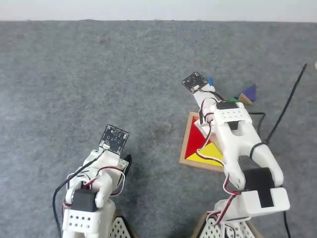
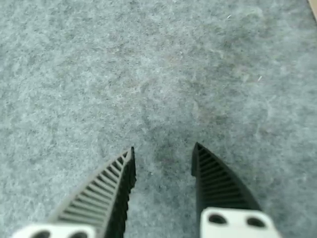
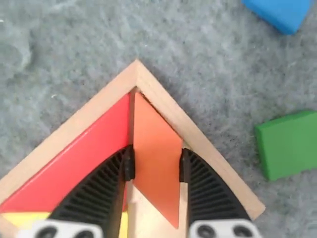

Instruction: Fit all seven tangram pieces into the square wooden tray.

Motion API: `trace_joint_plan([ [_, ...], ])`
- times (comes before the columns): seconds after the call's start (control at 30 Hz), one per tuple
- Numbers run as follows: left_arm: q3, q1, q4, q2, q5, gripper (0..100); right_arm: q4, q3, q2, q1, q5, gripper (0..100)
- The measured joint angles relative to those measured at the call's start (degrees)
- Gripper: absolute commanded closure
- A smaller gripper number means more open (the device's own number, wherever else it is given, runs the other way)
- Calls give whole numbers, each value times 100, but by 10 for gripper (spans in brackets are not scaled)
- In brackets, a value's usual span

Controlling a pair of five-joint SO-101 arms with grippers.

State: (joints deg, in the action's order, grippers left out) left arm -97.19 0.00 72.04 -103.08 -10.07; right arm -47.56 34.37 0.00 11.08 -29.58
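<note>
The right end effector (image 3: 156, 166) clamps the flat orange wooden parallelogram (image 3: 156, 146) by its long edges, judged light, rigid, smooth; left end effector (image 2: 164, 147) released.

The tray (image 3: 168, 111) is tan, with an orange piece (image 3: 156, 163) and red piece (image 3: 84, 158).

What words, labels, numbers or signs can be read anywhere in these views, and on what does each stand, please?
No text can be read.
Small black circuit boards on the wrists: any marks are too small to read.
Square wooden tray, orange parallelogram piece, red triangular piece, blue wooden piece, green wooden piece: plain, no print.
</note>
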Motion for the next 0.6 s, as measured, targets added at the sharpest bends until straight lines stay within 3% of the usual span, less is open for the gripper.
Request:
trace_joint_plan([
  [0.17,0,9,0,0,0,817,-668,9,-1204,-316,-35,951],
  [0.37,0,0,0,0,0,817,-1829,334,-3710,-466,-79,951],
  [0.47,0,0,0,0,0,817,-2119,905,-4853,-1160,-79,950],
  [0.6,0,9,0,0,0,817,-2180,1275,-5064,-2822,255,949],
])
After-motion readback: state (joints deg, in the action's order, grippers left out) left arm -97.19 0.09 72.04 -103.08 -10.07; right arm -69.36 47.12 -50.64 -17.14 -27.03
